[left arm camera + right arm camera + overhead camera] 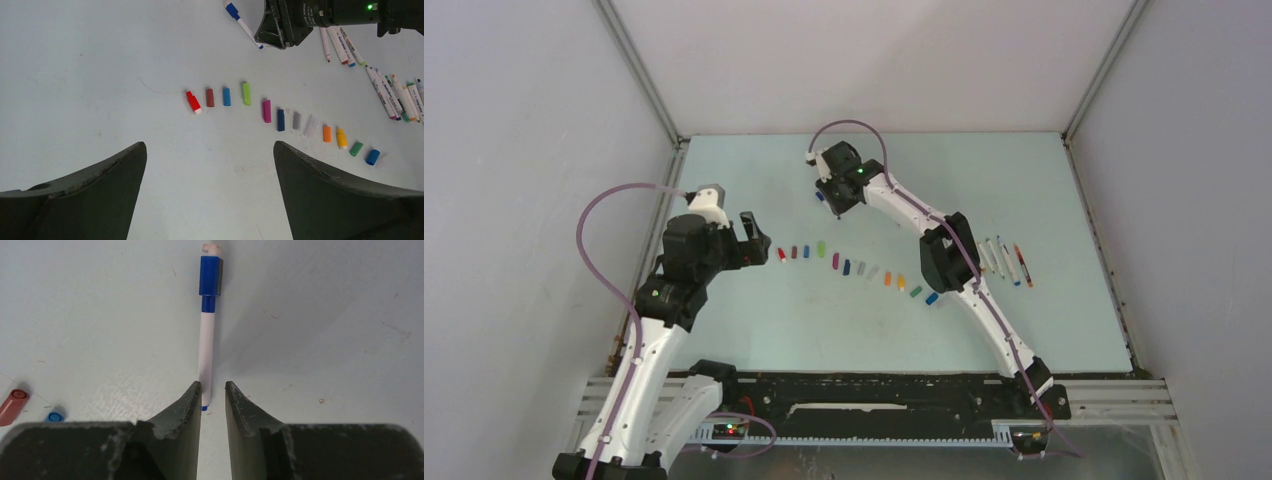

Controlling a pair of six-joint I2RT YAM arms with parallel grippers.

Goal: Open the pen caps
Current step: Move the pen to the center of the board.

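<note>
- Blue cap (210, 282) is on the only pen I can see that is capped. That blue pen (206, 347) lies flat on the surface (754, 330), cap at its 12 o'clock end in my right wrist view, tail at 6 o'clock.
- Right jaws: parted by a narrow slot at the pen's tail. The barrel lies against the 9 o'clock tip with a gap on the other side, so nothing is clamped.
- Left jaws: spread wide, empty, over the 9 o'clock side of the surface.
- Loose caps (280, 120) lie in a curved row mid-surface. The uncapped pens (1004, 262) are grouped toward 3 o'clock.
- Handling (judged): light, stiff, smooth plastic. The round barrel is likely to roll or slip under a pinch at the tail.
- Grip plan: one pair of jaws across the white barrel just short of the cap, the other across the cap's flatter sides. Pull straight along the pen's axis, since the cap looks like a press fit and twisting risks slipping.
</note>
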